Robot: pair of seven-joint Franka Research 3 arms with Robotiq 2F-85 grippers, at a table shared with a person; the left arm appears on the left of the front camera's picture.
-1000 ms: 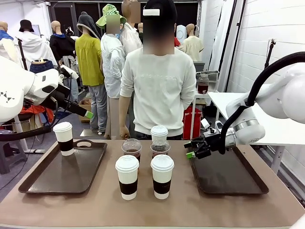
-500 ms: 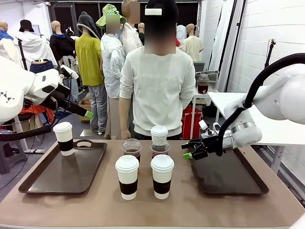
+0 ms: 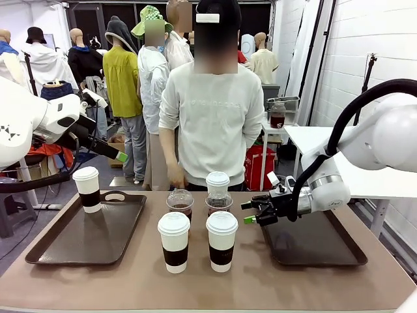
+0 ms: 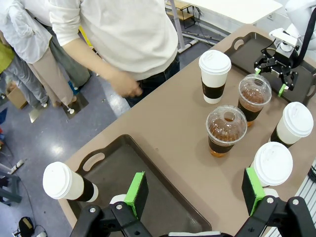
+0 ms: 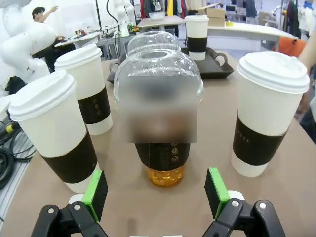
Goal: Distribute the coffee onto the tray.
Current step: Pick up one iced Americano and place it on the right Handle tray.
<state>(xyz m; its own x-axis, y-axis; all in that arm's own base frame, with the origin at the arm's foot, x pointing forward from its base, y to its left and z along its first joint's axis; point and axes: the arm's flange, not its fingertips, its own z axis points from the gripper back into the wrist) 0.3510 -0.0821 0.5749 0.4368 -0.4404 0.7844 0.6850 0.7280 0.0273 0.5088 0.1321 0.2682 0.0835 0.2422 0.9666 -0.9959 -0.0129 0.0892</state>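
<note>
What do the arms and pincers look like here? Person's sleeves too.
Both arms are glossy white with rounded joints: left arm, and right arm with a black cable arching over it. Each pincer is black, with two fingers tipped in green pads: left pincer, right pincer. The person's sleeves are long and off-white.

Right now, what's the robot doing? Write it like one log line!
right pincer: open, facing dome-lidded cup | left pincer: open, raised near left tray | paper cup: standing on left tray

Bright even indoor light, soft shadows — wrist views bowed, sharp
</note>
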